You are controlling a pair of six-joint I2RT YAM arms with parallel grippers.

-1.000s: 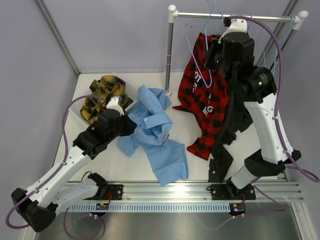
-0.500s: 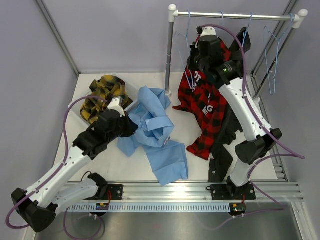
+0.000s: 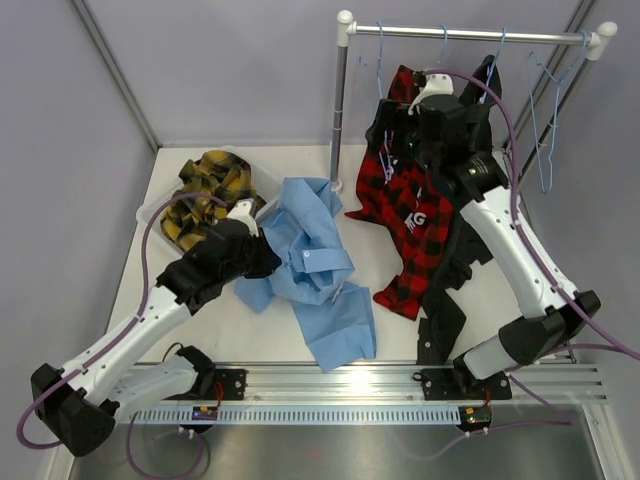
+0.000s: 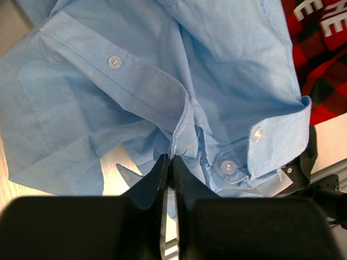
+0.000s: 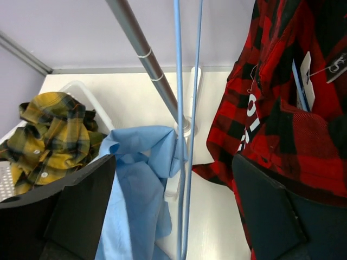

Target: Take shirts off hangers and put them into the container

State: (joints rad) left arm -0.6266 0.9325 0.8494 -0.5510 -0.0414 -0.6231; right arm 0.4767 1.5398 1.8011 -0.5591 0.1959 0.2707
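Left end effector (image 4: 168, 160): fingers pressed almost together, tips pinching a fold of the light blue shirt (image 4: 135, 70) beside its button placket.
Light blue shirt: crumpled on the desk (image 3: 395, 332), just right of the container (image 3: 148, 212), spreading away from the left end effector's tips.
Right end effector (image 5: 172, 179): fingers spread wide, raised near the rail (image 3: 460, 33), gripping nothing.
Hanger (image 5: 177, 65): its two thin pale-blue wires run straight down between the spread fingers, touching neither.
Red plaid shirt (image 5: 282, 135): hangs just beside the right end effector's outer finger, lower end on the desk.
Yellow plaid shirt (image 5: 49, 130): bunched in the container, far left of the desk.
Dark shirt (image 3: 445, 320): draped down to the desk behind the right arm.
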